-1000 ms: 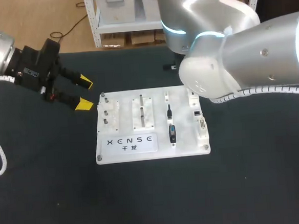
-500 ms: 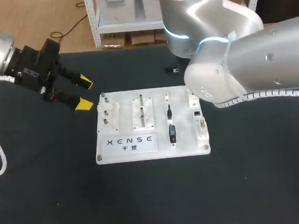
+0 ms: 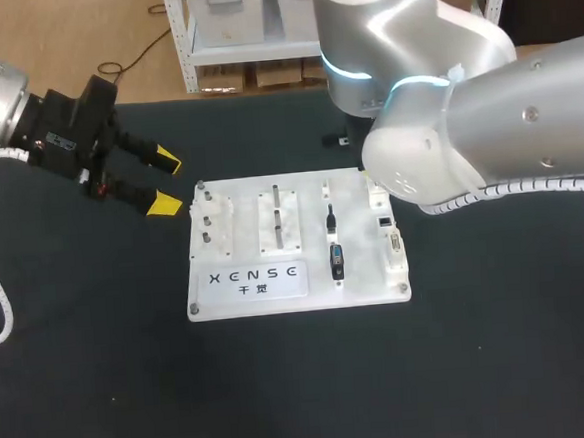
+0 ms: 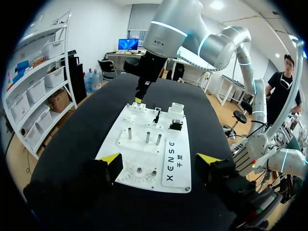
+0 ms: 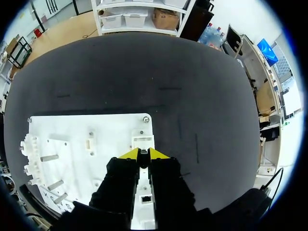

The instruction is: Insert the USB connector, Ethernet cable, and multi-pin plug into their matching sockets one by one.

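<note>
The white socket board (image 3: pixel 300 193) lies mid-table. A black multi-pin plug (image 3: pixel 337 261) and a thin black cable plug (image 3: pixel 330 216) rest in its middle holders, with sockets (image 3: pixel 395 242) along its right strip. My right arm (image 3: pixel 445 118) hangs over the board's far right corner and hides its gripper there. In the right wrist view the right gripper (image 5: pixel 143 154) is shut on a small dark connector, just behind a white socket block (image 5: pixel 143 141). My left gripper (image 3: pixel 164 181) stands open, holding nothing, off the board's far left corner; the board (image 4: pixel 144 159) lies ahead of the left gripper (image 4: pixel 161 159).
Upright metal pegs (image 3: pixel 277 215) and white fixtures (image 3: pixel 210 220) stand on the board's left half. Black cloth (image 3: pixel 303 379) covers the table all round the board. A square socket (image 5: pixel 144 197) sits on the white strip under my right gripper.
My right arm has shifted slightly to the right over the board's far corner. The left arm and the plugs on the board have not moved.
</note>
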Robot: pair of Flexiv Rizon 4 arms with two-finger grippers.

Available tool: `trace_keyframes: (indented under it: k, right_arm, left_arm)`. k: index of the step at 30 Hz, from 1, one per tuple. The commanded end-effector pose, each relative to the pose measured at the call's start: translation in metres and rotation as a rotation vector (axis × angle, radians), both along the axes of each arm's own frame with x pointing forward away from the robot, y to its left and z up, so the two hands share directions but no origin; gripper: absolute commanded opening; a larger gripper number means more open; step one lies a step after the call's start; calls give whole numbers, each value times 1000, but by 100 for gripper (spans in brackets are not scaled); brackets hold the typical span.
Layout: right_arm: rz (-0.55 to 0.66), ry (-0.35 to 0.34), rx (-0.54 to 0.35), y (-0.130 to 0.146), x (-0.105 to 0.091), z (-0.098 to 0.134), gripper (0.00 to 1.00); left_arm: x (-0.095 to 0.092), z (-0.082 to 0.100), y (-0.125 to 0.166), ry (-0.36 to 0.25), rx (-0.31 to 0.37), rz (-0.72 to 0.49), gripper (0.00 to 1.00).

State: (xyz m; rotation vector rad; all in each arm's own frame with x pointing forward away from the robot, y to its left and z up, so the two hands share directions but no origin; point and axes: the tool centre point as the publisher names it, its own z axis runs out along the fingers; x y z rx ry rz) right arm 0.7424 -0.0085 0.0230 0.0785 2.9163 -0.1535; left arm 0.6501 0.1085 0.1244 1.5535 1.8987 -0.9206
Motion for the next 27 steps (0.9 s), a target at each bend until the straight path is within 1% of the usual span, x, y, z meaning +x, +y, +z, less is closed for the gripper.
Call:
trace_keyframes:
  k: [1,11,15,16,17,18,21,22,24,25,27]
  right_arm:
    - [-5,-6,-1,-3,-2,-3,0]
    - [-39,25,-20,-12,5,-29,0]
    - [-36,25,-20,-12,3,-29,0]
    - [-33,13,-20,-12,3,-25,14]
    - [-32,-4,-23,-11,2,-21,43]
    - [-30,-20,-20,-10,1,-15,100]
    - [-29,-61,-25,-6,-2,3,100]
    - [-28,-83,-41,-3,-5,9,100]
    - [-12,-146,-100,5,-14,20,100]
    - [-20,-147,-89,9,-18,24,100]
    - [-12,-173,-104,16,-25,30,100]
  left_arm:
    - [0,-1,1,-3,-2,0,100]
    - [0,-1,1,-3,-2,0,100]
    - [0,-1,1,-3,-2,0,100]
    - [0,-1,1,-3,-2,0,100]
    - [0,-1,1,-3,-2,0,100]
    - [0,-1,1,-3,-2,0,100]
    - [0,-1,1,-3,-2,0,100]
    - [0,-1,1,-3,-2,0,100]
    - [0,-1,1,-3,-2,0,100]
    - [0,-1,1,-3,-2,0,100]
    - [0,-1,1,-3,-2,0,100]
